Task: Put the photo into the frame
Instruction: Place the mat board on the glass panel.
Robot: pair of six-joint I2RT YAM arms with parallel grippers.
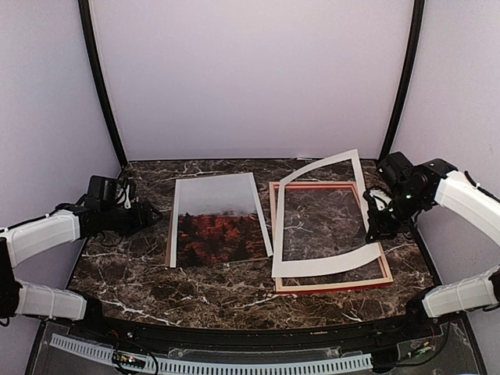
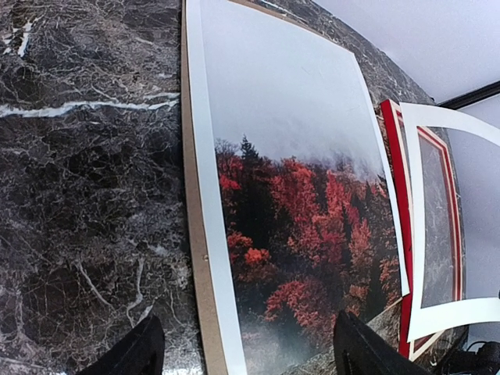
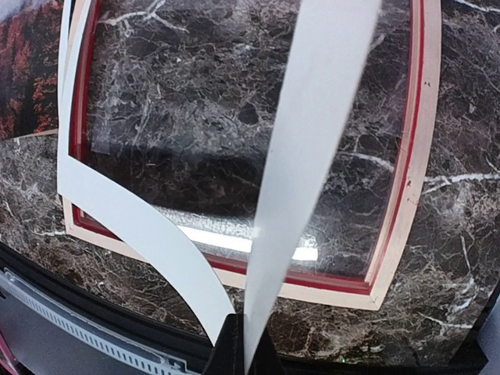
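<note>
Well, photo (image 1: 219, 222) flat, red trees (misty sky)

Dark veined marble tabletop (image 1: 141, 281) enclosed by plain pale walls (image 1: 250, 78).

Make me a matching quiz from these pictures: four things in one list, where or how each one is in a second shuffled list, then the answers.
Things:
1. photo
2. frame
3. white mat
4. left gripper

States:
A. pinched by the right gripper, bowed upward
B. flat on the table, beneath the mat
C. lying on a brown board
D. open, holding nothing

Pairs: 1-C, 2-B, 3-A, 4-D
</note>
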